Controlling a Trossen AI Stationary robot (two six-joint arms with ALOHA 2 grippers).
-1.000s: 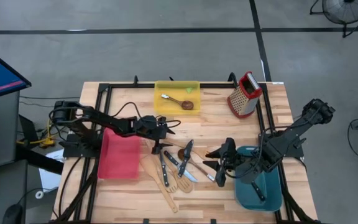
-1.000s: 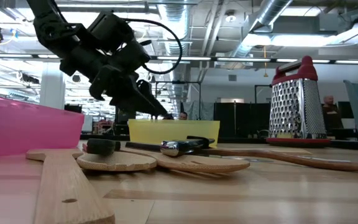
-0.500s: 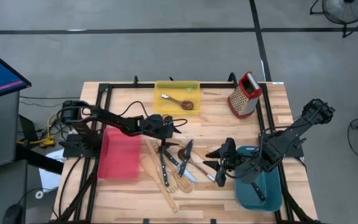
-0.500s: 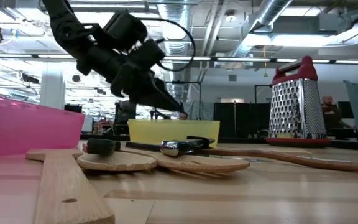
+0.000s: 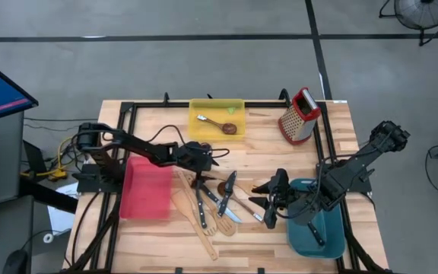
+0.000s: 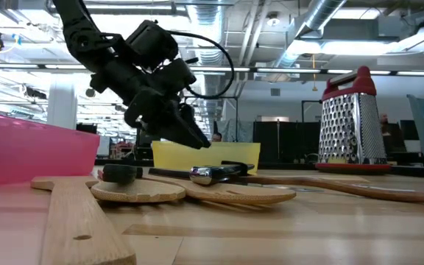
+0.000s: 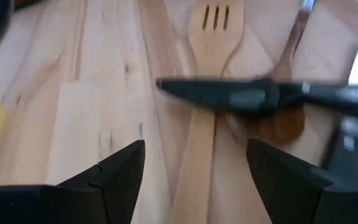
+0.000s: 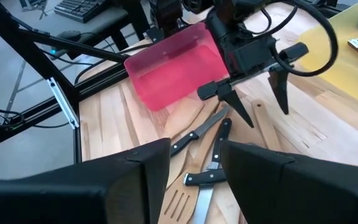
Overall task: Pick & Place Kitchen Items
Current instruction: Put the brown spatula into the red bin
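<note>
Kitchen items lie in a loose pile at the table's middle: pale wooden spatulas (image 5: 192,207), a slotted turner (image 7: 215,25), black-handled knives (image 5: 229,184) and a dark brown spoon (image 7: 278,121). They rest flat on the wood, some crossing each other. My left gripper (image 5: 206,161) is open and empty, hovering over the pile's far end, fingers pointing down; it also shows in the low view (image 6: 190,132). My right gripper (image 5: 258,195) is open and empty just right of the pile, beside the teal bin (image 5: 333,236).
A yellow bin (image 5: 196,106) at the far middle holds a spoon (image 5: 223,125). A red bin (image 5: 147,194) stands left of the pile. A red-topped box grater (image 5: 299,116) stands at the far right. Black frame rails run along the table's edges.
My left gripper has shifted slightly over the pile's far end and dipped a little toward the utensils. It stays open. The utensils have not moved.
</note>
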